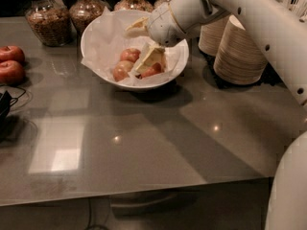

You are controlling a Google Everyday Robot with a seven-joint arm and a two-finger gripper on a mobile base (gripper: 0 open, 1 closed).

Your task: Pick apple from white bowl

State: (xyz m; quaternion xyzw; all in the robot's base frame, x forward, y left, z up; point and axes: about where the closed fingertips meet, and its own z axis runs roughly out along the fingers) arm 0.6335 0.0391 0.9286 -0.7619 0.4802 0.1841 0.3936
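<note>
Grey glossy bench (144,143) carries everything. At its far left edge lie two deep-red apples (10,63), well out of play, and behind them stand jars (45,20) of grain. At the centre sits the white bowl (96,56) with its crinkled paper (108,37). The apple (121,73) lies low at the bowl's front left, touching a pinker one behind it, with a redder apple (153,71) just to the right. The gripper (144,42) hangs spread and empty inside the bowl, its lower finger between the fruits. The likely risks are pinching paper, closing on the wrong apple, or tipping the bowl toward the stacked tan bowls (240,51).
</note>
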